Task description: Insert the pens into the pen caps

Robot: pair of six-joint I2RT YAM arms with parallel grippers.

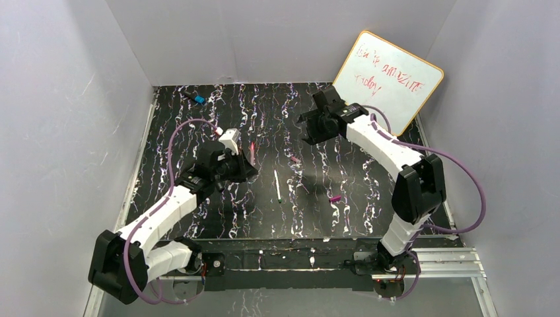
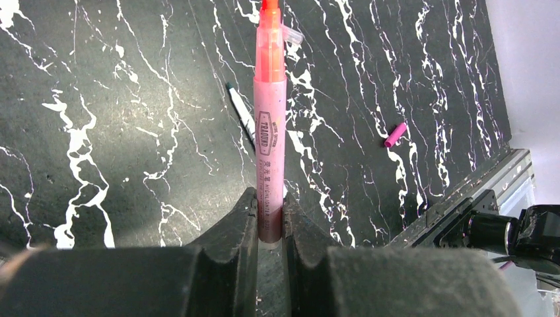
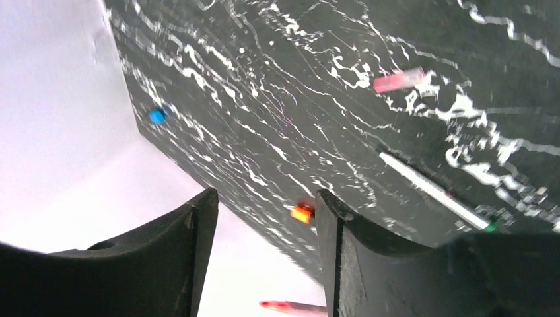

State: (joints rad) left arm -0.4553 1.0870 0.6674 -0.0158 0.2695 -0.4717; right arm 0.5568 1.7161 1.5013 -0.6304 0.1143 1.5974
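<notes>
My left gripper (image 2: 269, 198) is shut on the lower barrel of the thin pink pen (image 2: 271, 119), which points away from it above the table; its orange-pink tip is bare. The pen (image 1: 251, 153) shows in the top view too. The thin white pen (image 1: 277, 185) lies mid-table. Near it lie a pale pink cap (image 1: 294, 159) and a magenta cap (image 1: 335, 198). My right gripper (image 3: 265, 195) hangs open and empty above the table's far middle. A small orange cap (image 3: 302, 212) lies beyond its jaws. The pale pink cap (image 3: 398, 80) and white pen (image 3: 436, 191) lie apart from them.
A black marker with a blue end (image 1: 196, 98) lies at the far left corner. A whiteboard (image 1: 389, 72) with red writing leans at the far right. White walls close in the dark marbled table (image 1: 198, 218) on three sides. A metal rail (image 1: 442, 261) runs along the near edge.
</notes>
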